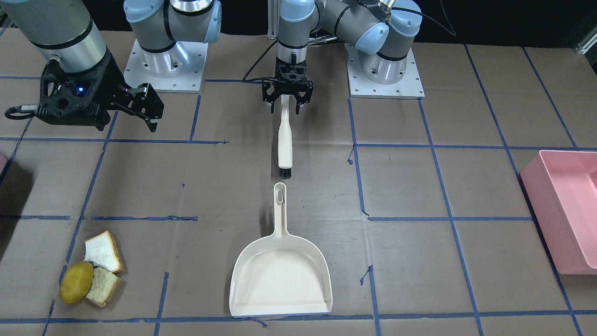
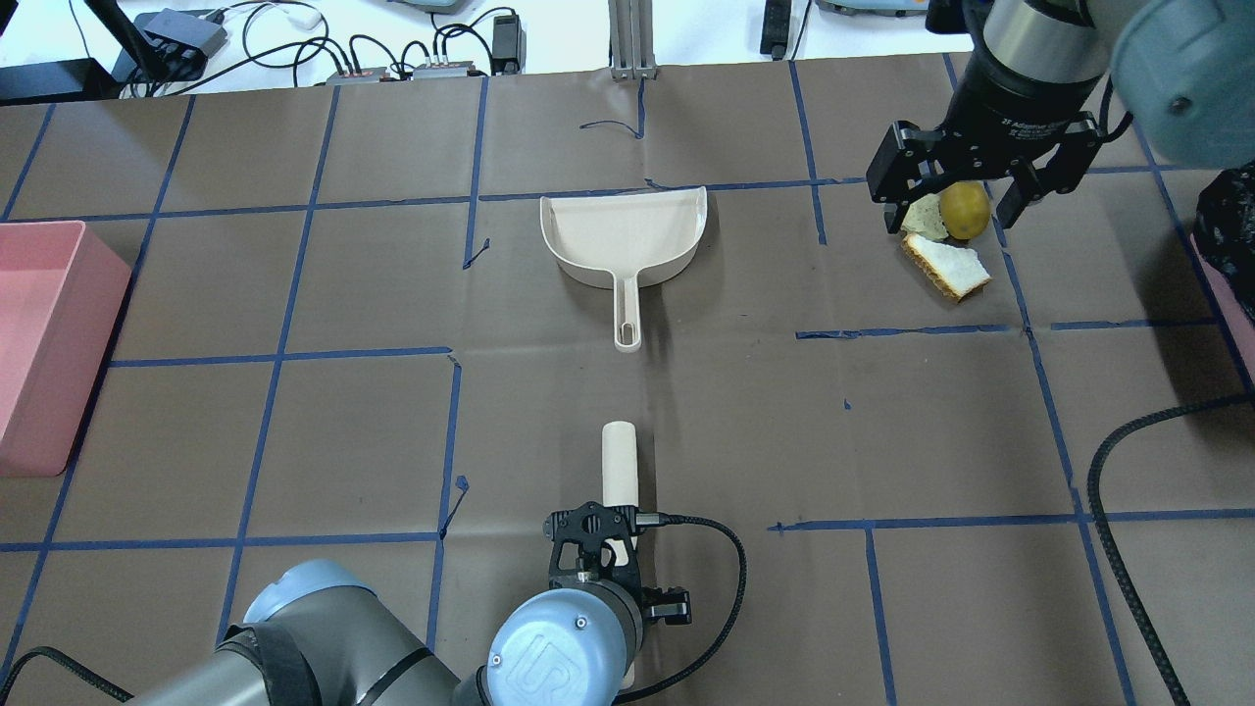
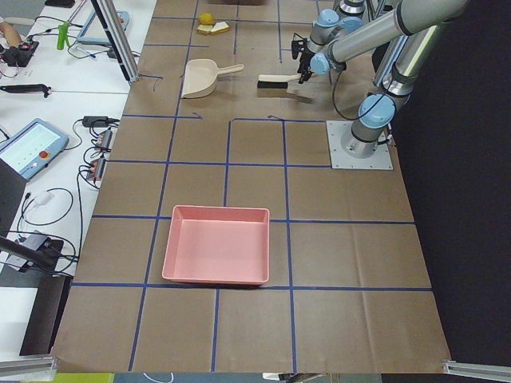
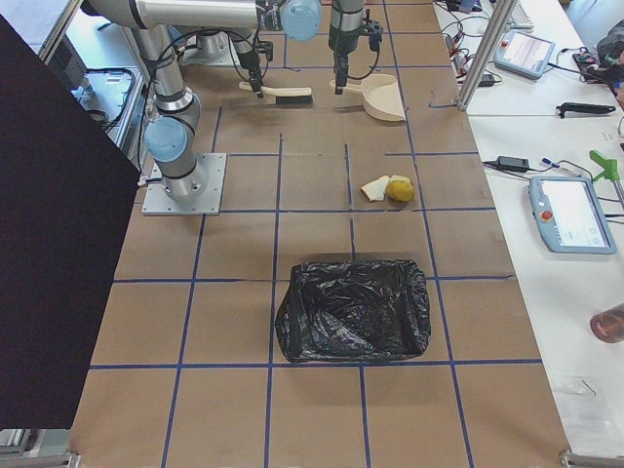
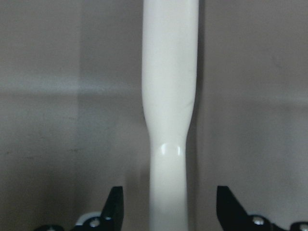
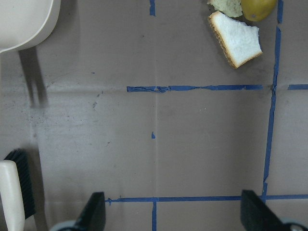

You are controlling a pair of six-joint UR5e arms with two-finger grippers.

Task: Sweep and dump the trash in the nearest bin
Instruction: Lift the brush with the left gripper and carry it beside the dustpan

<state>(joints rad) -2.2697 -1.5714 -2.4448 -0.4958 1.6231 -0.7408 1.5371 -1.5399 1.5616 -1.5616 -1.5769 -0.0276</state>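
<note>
The left end effector (image 1: pixel 284 110) hangs at the upper centre of the front-facing view. Its fingers are spread on either side of the white handle of the brush (image 1: pixel 285 140), and the wrist view shows them not touching it. The brush lies on the worktop (image 1: pixel 419 186), its bristles pointing at the handle of the cream dustpan (image 1: pixel 280 280) just below. The right end effector (image 2: pixel 951 222), at the upper right of the overhead view, is wide open and empty. The trash sits at the lower left of the front-facing view: a white bread slice (image 1: pixel 103 251), a speckled bread slice (image 1: pixel 103 285) and the yellow-green fruit (image 1: pixel 77 282), huddled together. The nearest bin (image 4: pixel 353 310), lined with a black bag, stands near them. A large pink tub (image 1: pixel 566 210) sits at the right edge.
</note>
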